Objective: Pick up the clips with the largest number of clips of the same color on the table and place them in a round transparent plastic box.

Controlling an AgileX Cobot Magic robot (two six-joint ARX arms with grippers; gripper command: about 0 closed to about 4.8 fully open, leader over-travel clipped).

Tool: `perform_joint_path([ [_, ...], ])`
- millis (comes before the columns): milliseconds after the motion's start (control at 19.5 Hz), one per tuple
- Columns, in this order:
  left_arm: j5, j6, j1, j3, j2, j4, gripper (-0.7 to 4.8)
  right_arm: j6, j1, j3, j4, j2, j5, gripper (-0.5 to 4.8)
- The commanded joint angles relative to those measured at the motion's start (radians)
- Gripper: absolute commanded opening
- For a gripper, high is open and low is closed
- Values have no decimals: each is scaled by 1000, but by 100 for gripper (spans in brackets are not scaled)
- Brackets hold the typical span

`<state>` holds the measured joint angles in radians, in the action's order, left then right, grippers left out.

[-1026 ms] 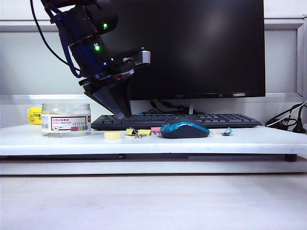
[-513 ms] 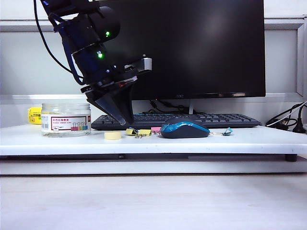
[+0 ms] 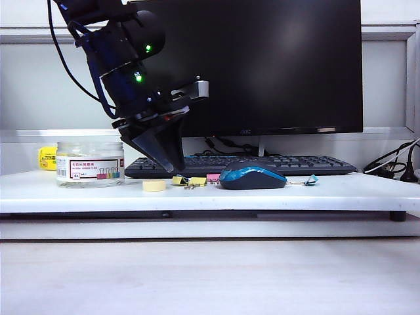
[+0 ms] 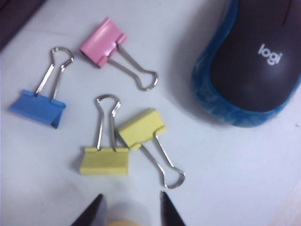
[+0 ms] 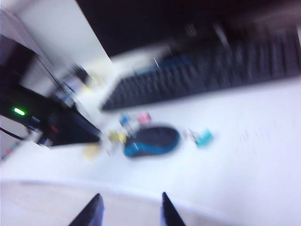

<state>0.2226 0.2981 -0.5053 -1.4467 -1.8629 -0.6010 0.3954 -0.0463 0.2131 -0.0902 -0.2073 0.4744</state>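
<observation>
Black monitor (image 3: 262, 65) at rear, keyboard (image 3: 243, 165) before it, both standing on the white table (image 3: 210, 197). Left arm leaning down over the cluster of small items in front of the keyboard, presumably to line up on a yellow clip.

Round transparent plastic box (image 3: 90, 163) set at the table's left side, well apart from the clips, lid off as far as can be told, mouth up and ready to receive. Blue-and-black mouse (image 3: 252, 177) just right of the clips; pale tape roll (image 3: 154, 186) just left of them.

Left gripper (image 4: 130, 208) poised above the table near the yellow pair, jaws parted, nothing between the tips. Right gripper (image 5: 130, 208) held high and well back from the work, looking across the table; view blurred, fingers apart, nothing held.

Clips (image 4: 120, 148): two yellow, lying flat and touching at one corner, nearest the left gripper. One with long axis running away from the gripper, wire handles pointing toward the pink clip. Other lying oblique, body toward the pink clip (image 4: 102, 42), handles trailing back on the mouse's side. Yellow judged the majority colour: two against one pink, one blue, and one teal clip (image 3: 308, 180) beyond the mouse. Neither yellow clip yet gripped.
</observation>
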Motion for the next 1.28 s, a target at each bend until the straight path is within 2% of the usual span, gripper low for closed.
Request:
perform_joint_path([
  [51, 7, 1, -2, -5, -12, 16, 157, -13, -3, 71, 13, -111, -5, 163],
  [359, 7, 19, -2, -7, -19, 48, 163, -53, -25, 177, 61, -232, -2, 162],
  [462, 6, 38, -2, -7, -25, 49, 194, -59, -25, 180, 65, -230, -2, 162],
  [769, -25, 71, -2, -7, -38, 62, 194, -60, -25, 179, 65, -230, -1, 162],
  [974, -23, 79, -1, -7, -40, 68, 194, -92, -31, 180, 59, -230, 65, 164],
  [1077, -17, 80, -1, -7, -48, 70, 194, -122, -68, 181, 30, -232, -4, 180],
  [1282, -16, 86, -1, -7, -71, 70, 194, -142, -109, 197, -7, -269, -31, 203],
])
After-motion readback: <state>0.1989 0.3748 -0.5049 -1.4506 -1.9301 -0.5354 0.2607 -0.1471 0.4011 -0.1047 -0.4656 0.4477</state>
